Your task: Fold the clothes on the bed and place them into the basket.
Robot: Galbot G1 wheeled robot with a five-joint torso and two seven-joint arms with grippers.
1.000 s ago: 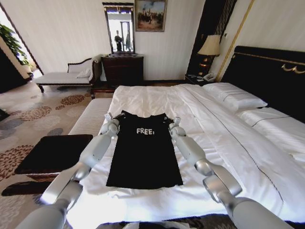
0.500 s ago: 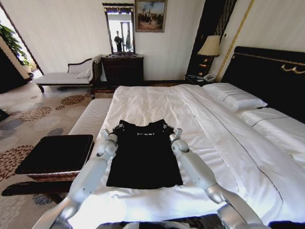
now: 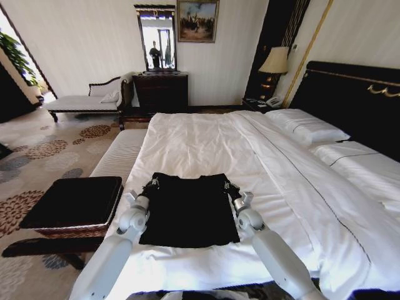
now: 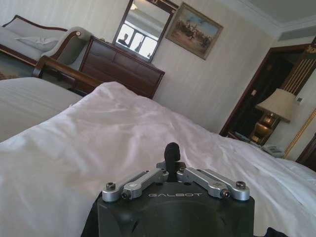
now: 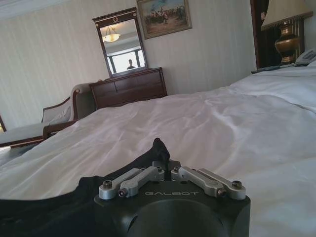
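The black T-shirt lies on the near part of the white bed, its upper part doubled back toward me so the lettering is hidden. My left gripper is shut on the left corner of the raised fold edge. At the right corner my right gripper is shut as well. In the left wrist view the left gripper is closed to a dark tip. The right wrist view shows the right gripper pinching a peak of black cloth. The basket, wicker with a black top, stands on the near end of the bench left of the bed.
A long white-striped bench runs along the bed's left side behind the basket. White pillows and a black headboard lie to the right. A chaise, dark dresser and lamp line the far wall.
Both grippers have drawn the shirt's shoulder edge toward me, folding the top half over the lower half. The white lettering is now covered.
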